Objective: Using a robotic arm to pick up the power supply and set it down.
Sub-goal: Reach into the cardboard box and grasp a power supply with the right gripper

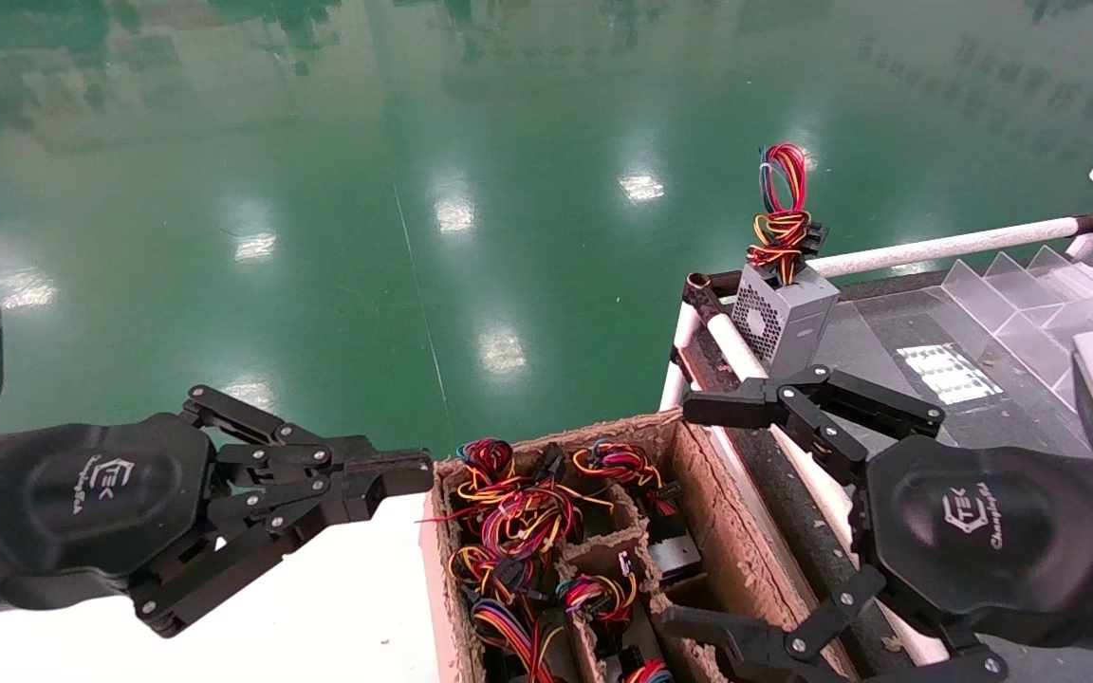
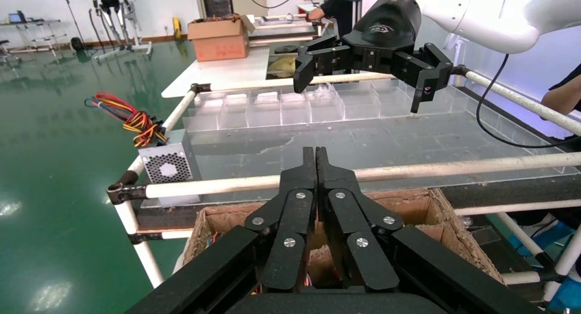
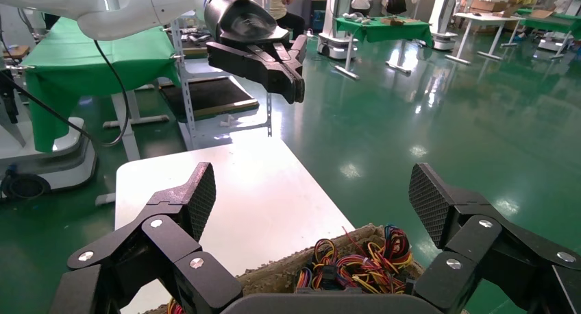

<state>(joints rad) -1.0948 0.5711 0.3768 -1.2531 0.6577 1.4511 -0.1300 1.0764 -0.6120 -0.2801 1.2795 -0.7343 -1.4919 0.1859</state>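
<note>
power supply [image 1: 787,318] upright on worktop [image 1: 898,379] corner beyond cardboard box [image 1: 717,512], ungripped | right gripper [image 1: 708,517] over box edge, fingers [image 1: 719,407] spread wide | left gripper [image 1: 399,474] beside box, fingers pressed together | box holds wired units [image 1: 518,517]

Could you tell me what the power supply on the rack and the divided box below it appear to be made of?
The power supply looks like grey sheet metal: matte casing, perforated vent. The divided box looks like moulded paper pulp or rough cardboard: brown, fibrous, ragged walls.
</note>
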